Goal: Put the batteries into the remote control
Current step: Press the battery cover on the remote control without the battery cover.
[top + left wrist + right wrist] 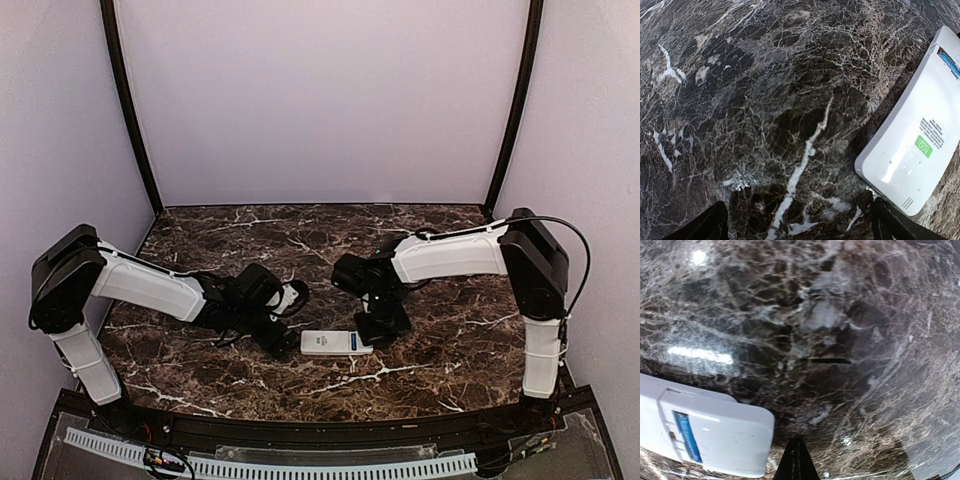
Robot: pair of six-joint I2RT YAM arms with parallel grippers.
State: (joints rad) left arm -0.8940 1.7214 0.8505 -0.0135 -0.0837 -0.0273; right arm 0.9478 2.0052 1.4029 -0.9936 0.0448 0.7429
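While the remote (335, 343) is lying back-up on the table (240, 385) between my arms, I am holding my left tool (800, 226) spread wide near one end. My right tool (796, 463) is pinched closed on nothing near the other end. A blue battery (687, 437) is sitting in the uncovered bay. I am judging the remote light, stiff and smooth, likely sliding on the polished stone, so I am planning to clamp its long edges mid-body. The battery is looking tiny, round and roll-prone, so I am planning to take it across the middle. I am not making out whether a second cell is seated, and no loose battery is showing.
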